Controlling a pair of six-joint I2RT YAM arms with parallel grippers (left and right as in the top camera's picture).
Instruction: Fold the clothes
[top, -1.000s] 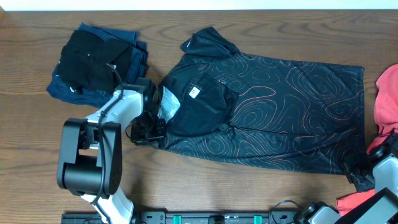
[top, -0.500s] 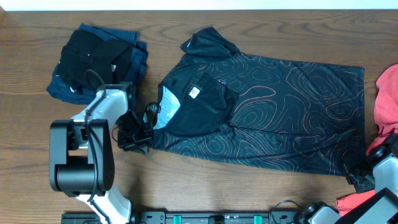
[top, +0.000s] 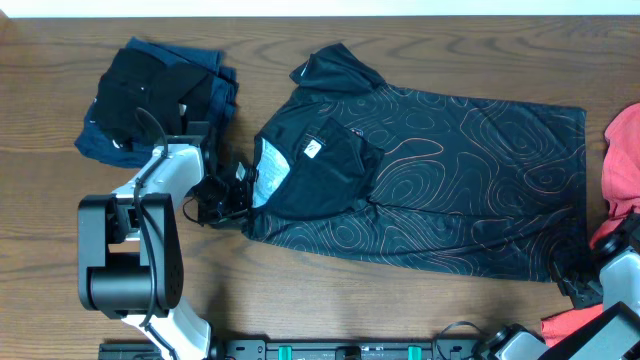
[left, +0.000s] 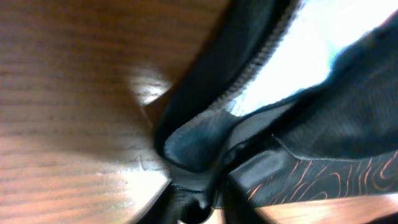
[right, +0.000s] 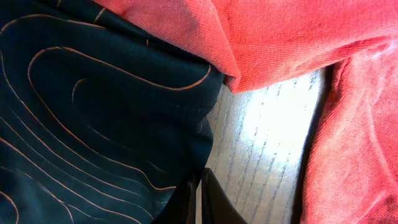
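**Both claws closed on shirt edges**

- Black shirt is laid flat across the tabletop, collar to the left.
- Left arm is bent up from its base, forearm reaching right, low over the wood. Left claw is pinched narrow on the collar edge.
- Right arm is seen at the lower right corner only. Right claw is closed on the shirt's hem corner.
- Coral-red garment is bunched just beside that corner.
- Navy pile is kept apart, upper left.
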